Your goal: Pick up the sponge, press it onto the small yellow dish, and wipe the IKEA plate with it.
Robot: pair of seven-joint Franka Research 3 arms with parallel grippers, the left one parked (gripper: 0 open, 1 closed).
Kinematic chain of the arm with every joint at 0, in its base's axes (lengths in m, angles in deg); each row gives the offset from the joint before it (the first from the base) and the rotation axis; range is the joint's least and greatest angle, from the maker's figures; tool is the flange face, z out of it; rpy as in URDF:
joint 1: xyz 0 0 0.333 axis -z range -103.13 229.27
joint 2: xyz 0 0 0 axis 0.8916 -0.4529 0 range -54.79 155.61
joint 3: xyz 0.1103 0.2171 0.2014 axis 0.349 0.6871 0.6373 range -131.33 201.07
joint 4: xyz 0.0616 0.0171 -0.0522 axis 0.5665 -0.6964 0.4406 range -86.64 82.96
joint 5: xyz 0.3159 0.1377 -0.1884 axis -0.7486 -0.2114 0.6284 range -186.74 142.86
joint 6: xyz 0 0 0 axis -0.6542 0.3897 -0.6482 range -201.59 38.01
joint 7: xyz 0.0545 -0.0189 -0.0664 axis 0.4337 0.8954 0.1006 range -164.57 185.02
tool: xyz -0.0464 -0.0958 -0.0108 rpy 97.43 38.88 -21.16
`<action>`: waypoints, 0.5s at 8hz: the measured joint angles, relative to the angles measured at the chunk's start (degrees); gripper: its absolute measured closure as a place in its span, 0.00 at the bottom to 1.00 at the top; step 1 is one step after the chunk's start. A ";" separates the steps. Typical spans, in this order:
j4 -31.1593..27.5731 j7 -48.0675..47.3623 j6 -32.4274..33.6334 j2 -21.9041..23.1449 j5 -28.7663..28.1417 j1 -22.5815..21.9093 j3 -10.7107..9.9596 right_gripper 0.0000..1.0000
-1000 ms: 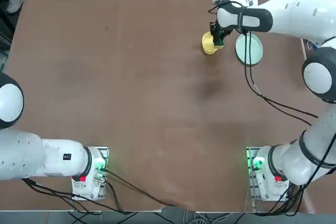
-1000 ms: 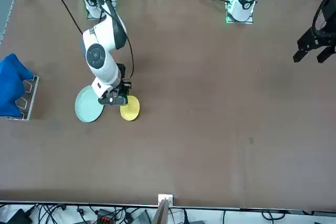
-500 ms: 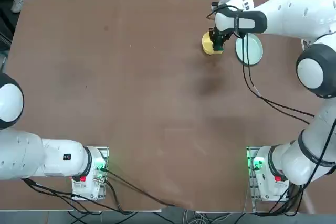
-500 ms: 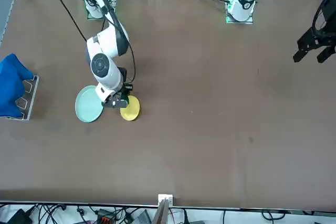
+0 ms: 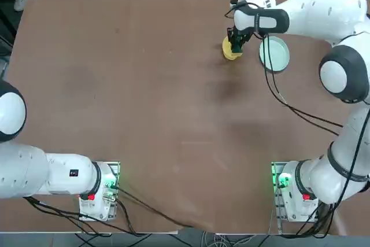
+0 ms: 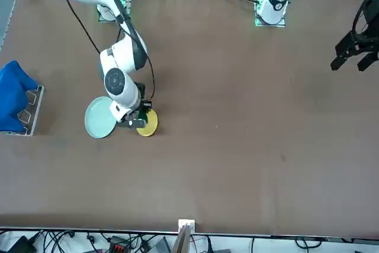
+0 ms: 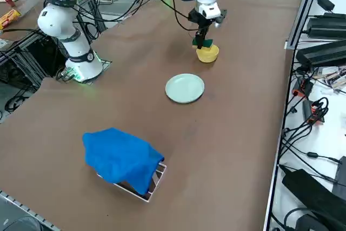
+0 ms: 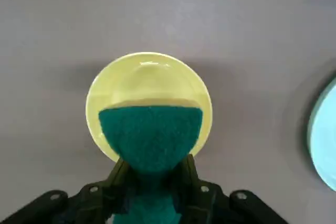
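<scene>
My right gripper [image 8: 152,174] is shut on the sponge [image 8: 150,135], whose dark green face shows with a thin yellow layer at its far edge. The sponge [image 7: 202,41] hangs directly over the small yellow dish [image 7: 208,54] and is down at its rim; whether it touches I cannot tell. The dish [image 8: 149,74] shows as a round yellow disc around the sponge. In the top view the gripper [image 5: 235,44] covers part of the yellow dish [image 5: 229,52]. The IKEA plate [image 5: 273,54], pale mint, lies on the table just beside the dish, with nothing on it [image 6: 99,118].
A blue cloth [image 7: 121,160] drapes over a small metal stand near the table's right edge [image 6: 13,96]. The right arm's cable [image 5: 277,93] hangs above the table near the plate. Brown tabletop [image 5: 173,96] stretches to the left of the dishes.
The right arm has shifted slightly and lowered a little, keeping the sponge over the yellow dish. The gripper stayed shut.
</scene>
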 joint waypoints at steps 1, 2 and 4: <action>0.93 0.01 0.32 -0.85 -0.20 -0.01 0.03 0.62; 1.30 0.02 0.77 -1.47 -0.85 -0.01 0.05 0.62; 1.38 0.24 2.93 -2.09 -3.12 -0.01 0.06 0.62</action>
